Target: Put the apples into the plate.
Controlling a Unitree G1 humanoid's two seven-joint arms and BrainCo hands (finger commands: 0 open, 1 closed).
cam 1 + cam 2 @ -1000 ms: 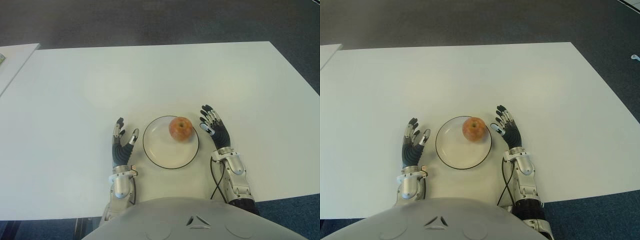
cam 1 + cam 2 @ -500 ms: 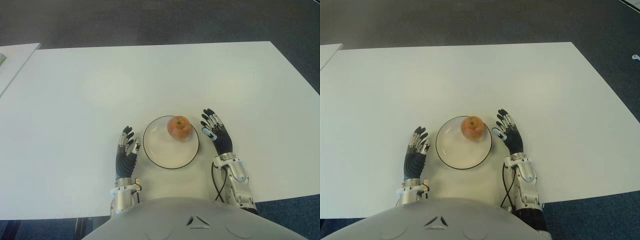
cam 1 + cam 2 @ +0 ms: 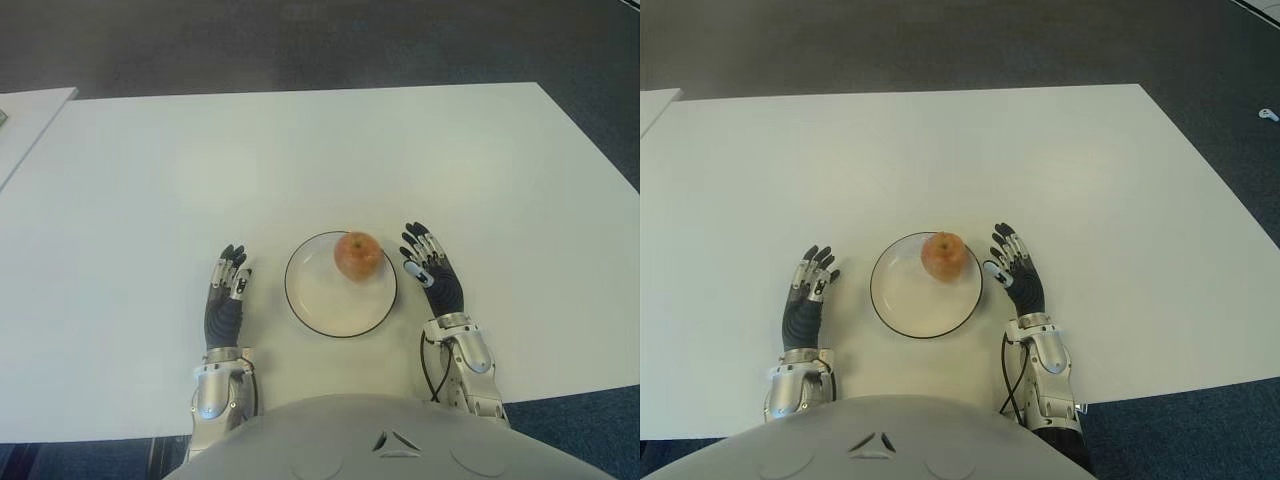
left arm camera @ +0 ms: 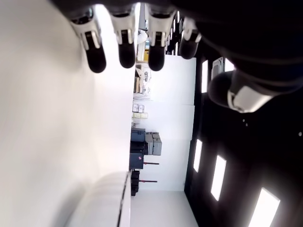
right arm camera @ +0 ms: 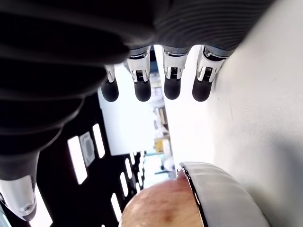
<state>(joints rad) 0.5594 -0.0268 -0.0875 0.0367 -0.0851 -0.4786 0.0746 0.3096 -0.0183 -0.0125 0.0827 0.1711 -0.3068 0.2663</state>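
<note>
Apple (image 3: pixel 357 255) in plate (image 3: pixel 325 310); left hand (image 3: pixel 224 300) left, right hand (image 3: pixel 433 277) right of plate.

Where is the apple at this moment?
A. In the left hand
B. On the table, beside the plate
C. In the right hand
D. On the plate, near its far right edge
D: the apple sits inside the rim of the plate, at its far right part, while the left hand and the right hand are open on either side and hold nothing.
</note>
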